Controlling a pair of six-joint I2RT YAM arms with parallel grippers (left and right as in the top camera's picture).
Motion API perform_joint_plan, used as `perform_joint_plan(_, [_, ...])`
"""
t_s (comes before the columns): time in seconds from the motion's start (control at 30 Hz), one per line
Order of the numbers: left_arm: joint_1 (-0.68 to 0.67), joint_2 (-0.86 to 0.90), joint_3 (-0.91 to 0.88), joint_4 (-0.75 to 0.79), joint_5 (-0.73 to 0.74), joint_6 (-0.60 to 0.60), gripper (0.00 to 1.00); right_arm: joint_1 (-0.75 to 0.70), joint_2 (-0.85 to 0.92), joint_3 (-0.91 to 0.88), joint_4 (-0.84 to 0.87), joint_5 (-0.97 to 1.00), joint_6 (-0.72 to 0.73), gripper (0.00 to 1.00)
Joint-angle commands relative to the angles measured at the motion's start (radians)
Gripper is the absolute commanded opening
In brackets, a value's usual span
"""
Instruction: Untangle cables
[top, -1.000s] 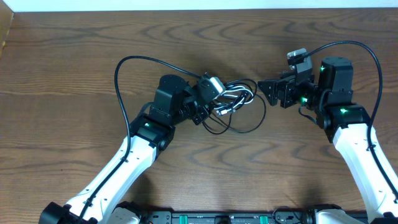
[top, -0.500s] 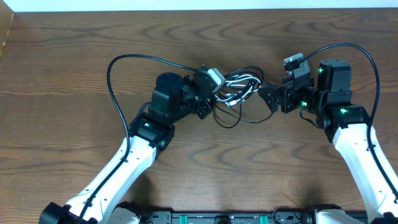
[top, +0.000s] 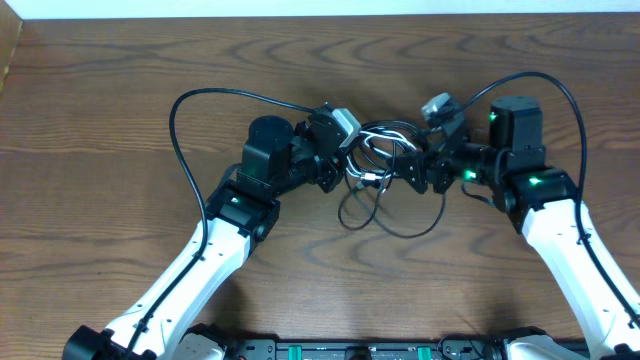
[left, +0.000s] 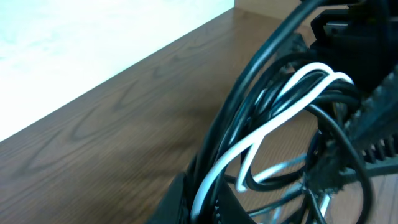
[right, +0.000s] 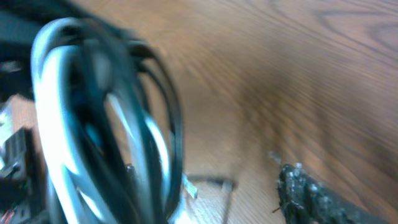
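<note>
**A:** Where is the knot sitting?

**B:** The cables (top: 378, 150) are bunched between the two hands, just off the fingertips of each. The left hand (top: 345, 165) is clamped tight on the near end of the bundle. In its wrist view, the strands curve out from its fingers in loops, with the white cable (left: 311, 68) arching over the black ones.

**A:** Why hold it up instead of leaving it on the counter (top: 120, 100)?

**B:** I'd say it serves as an anchor. With one end pinned, the slack loops (top: 395, 215) hang away from the hands toward the arm bases. That leaves the other arm a taut bunch to pick at, not a flat heap.

**A:** And the right hand (top: 415, 170)?

**B:** It's right against the far side of the bundle, facing the left hand. Its wrist view is badly smeared. The cables (right: 93, 124) fill the left of the picture, and one finger (right: 311, 193) shows low on the right, apart from them. I can't tell if it has closed on a strand or is standing part-way apart.

**A:** What would the next move need?

**B:** My guess is it should take a single strand rather than the whole bunch. After that, it pulls away from the left hand.
</note>
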Motion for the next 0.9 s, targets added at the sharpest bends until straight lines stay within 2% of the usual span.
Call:
perform_joint_plan(0.0, [-0.005,-0.022,0.016,0.009,0.038,-0.013,0.08,0.040,-0.013,0.003,0.005,-0.082,-0.035,0.51])
perform_joint_plan(0.1, [-0.005,-0.022,0.016,0.008,0.038,-0.013,0.07,0.047,-0.013,0.003,0.007,-0.081,-0.039,0.25])
perform_joint_plan(0.17, [-0.004,-0.022,0.016,0.000,0.022,-0.013,0.08,0.047,-0.013,0.003,0.006,-0.060,-0.037,0.17])
perform_joint_plan(0.4, [-0.004,-0.022,0.016,-0.112,-0.201,-0.013,0.07,0.043,-0.013,0.003,-0.005,0.164,0.046,0.06])
perform_joint_plan(0.73, [-0.004,-0.022,0.016,-0.284,-0.576,-0.013,0.07,0.019,-0.013,0.003,-0.050,0.492,0.160,0.06])
perform_joint_plan(0.87, [-0.004,-0.022,0.016,-0.296,-0.595,-0.012,0.08,-0.010,-0.013,0.003,-0.084,0.615,0.217,0.05])
